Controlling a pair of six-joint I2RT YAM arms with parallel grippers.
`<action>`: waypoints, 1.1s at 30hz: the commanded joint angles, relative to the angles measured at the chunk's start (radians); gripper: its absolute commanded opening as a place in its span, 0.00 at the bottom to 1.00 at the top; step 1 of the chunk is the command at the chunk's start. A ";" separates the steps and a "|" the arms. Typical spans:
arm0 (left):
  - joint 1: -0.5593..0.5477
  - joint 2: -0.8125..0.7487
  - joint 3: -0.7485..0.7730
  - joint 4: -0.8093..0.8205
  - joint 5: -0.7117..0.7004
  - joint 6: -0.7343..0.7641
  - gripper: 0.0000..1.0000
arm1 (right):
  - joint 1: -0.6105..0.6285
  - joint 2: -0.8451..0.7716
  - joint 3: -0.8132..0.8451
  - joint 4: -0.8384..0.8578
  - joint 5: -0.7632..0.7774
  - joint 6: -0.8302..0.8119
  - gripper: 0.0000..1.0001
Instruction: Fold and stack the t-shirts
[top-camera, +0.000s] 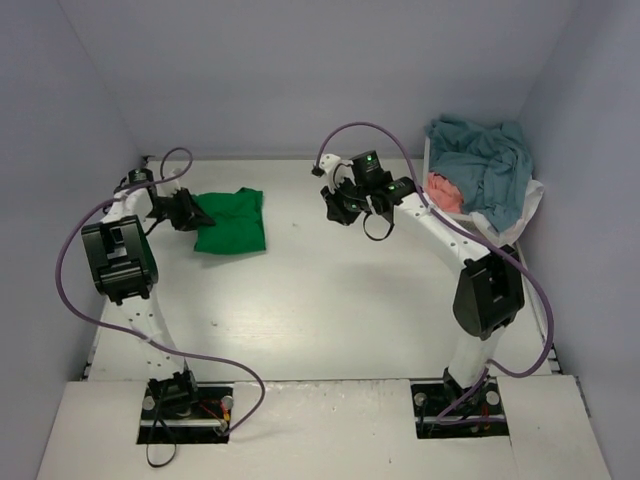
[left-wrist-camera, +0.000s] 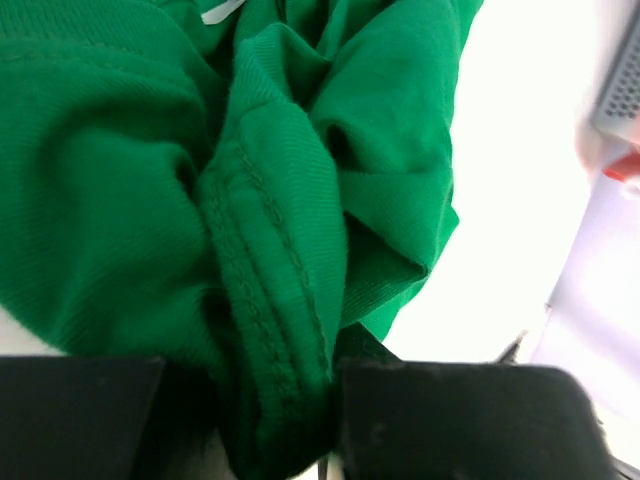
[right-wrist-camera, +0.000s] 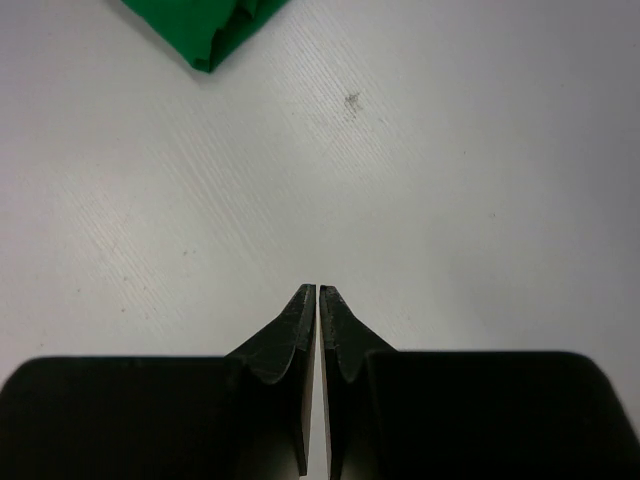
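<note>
The green shirt lies in a rough square at the left centre of the top view, on the desk. The left pincer is at its left edge, pinching a bunched hem: the wrist view shows a stitched seam wedged between the two fingers. The right pincer hovers over bare desk to the right of the shirt, tips pressed together on nothing. A teal shirt and a pink shirt sit heaped in the basket at upper right.

The step looks like a fold or tidy of the green shirt. To do it well, grip every hem layer, lift low, and carry the edge straight across so it lands flush with the far side. The free pincer could pin the opposite edge so the pile does not slide. Let go only once the cloth lies flat.
</note>
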 joint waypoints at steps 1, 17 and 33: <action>0.021 0.000 0.113 -0.103 -0.009 0.097 0.00 | 0.008 -0.081 0.005 0.030 -0.031 0.015 0.02; 0.070 0.117 0.429 -0.213 -0.322 0.200 0.00 | 0.016 -0.100 -0.006 0.030 -0.066 0.025 0.02; 0.071 0.269 0.694 -0.258 -0.544 0.239 0.00 | 0.025 -0.110 -0.015 0.030 -0.074 0.028 0.02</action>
